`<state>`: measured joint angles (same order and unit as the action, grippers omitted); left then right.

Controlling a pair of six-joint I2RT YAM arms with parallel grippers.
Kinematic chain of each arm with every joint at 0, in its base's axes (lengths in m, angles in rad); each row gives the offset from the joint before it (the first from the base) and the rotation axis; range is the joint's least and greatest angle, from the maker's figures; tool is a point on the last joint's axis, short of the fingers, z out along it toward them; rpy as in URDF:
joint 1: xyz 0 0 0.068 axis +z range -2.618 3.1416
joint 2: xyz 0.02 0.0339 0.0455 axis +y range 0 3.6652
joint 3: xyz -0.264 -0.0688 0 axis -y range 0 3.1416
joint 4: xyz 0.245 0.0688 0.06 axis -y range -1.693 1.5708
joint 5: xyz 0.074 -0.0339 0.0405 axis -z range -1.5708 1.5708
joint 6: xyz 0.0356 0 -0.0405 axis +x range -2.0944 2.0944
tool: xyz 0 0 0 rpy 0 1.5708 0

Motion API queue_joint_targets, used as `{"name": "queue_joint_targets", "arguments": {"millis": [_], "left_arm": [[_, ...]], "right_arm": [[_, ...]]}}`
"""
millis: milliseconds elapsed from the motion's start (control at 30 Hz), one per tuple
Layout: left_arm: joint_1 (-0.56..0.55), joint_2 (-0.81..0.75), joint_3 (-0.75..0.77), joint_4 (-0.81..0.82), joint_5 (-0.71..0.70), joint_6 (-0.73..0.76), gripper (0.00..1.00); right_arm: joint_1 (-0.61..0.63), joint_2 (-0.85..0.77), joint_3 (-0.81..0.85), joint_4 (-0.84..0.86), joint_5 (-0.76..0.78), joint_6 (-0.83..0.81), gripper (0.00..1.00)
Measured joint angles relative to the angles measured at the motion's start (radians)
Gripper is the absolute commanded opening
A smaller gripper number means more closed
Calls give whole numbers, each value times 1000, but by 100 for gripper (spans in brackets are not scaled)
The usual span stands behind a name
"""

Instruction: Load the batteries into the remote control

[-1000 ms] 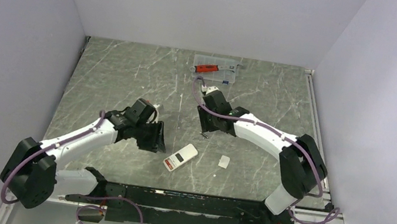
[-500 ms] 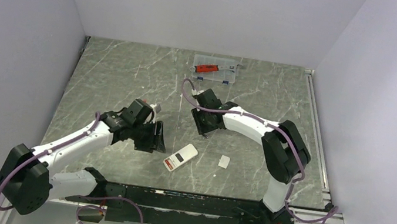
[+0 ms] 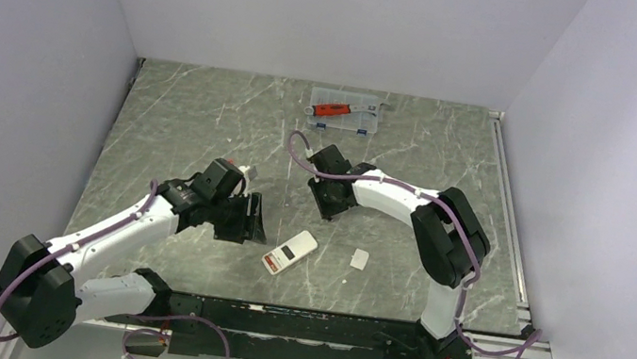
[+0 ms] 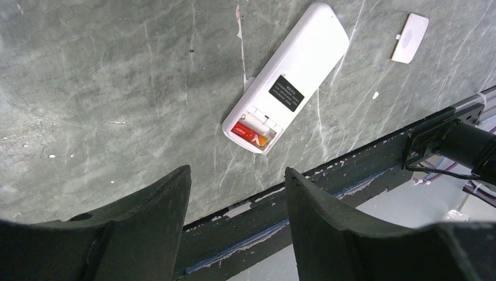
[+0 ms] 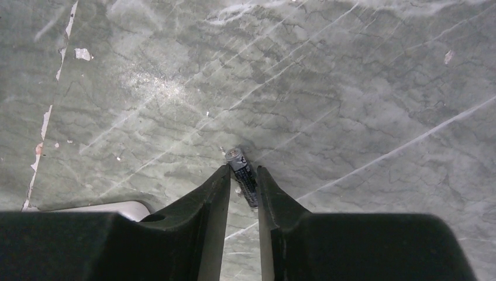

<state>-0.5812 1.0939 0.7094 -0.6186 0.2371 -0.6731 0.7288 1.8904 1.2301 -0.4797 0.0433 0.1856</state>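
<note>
R elbow point(image 3: 447, 235) has swung in & R gripper point(image 5: 242, 171) narrows astride battery point(image 5: 245, 182) on table point(image 5: 362, 88), axis along jaws, grip unclear; remote control point(image 3: 290, 251) lies base-ward, nearer L gripper point(image 4: 237, 175), agape, one battery inside

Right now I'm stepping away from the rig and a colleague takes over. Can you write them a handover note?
Left claw: open, empty, above the table near the remote.
Right claw: at the table, fingers either side of the loose battery; grip not confirmed.
Remote: back up, compartment open, cover lying apart.
Done: inserted battery in the compartment.
Left: lift the loose battery, insert it, probably refit the cover.
</note>
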Motion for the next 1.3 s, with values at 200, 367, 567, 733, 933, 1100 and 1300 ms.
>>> {"name": "queue_joint_targets", "arguments": {"millis": [200, 367, 567, 733, 933, 1100, 1300], "left_arm": [[0, 1, 0, 0, 0, 1, 66], [0, 1, 0, 0, 0, 1, 66], [0, 1, 0, 0, 0, 1, 66], [0, 1, 0, 1, 1, 0, 66], [0, 8, 0, 11, 16, -1, 66], [0, 16, 0, 18, 30, -1, 65], [0, 20, 0, 35, 39, -2, 65]], "right_arm": [[0, 0, 0, -8, 5, 1, 9], [0, -2, 0, -9, 8, 14, 6], [-1, -61, -21, 1, 1, 56, 4], [-1, -176, -83, 25, -19, 106, 4], [-1, -278, -182, 83, -63, 188, 8], [-2, -378, -309, 135, -82, 280, 9], [-5, -504, -454, 206, -94, 402, 3]]}}
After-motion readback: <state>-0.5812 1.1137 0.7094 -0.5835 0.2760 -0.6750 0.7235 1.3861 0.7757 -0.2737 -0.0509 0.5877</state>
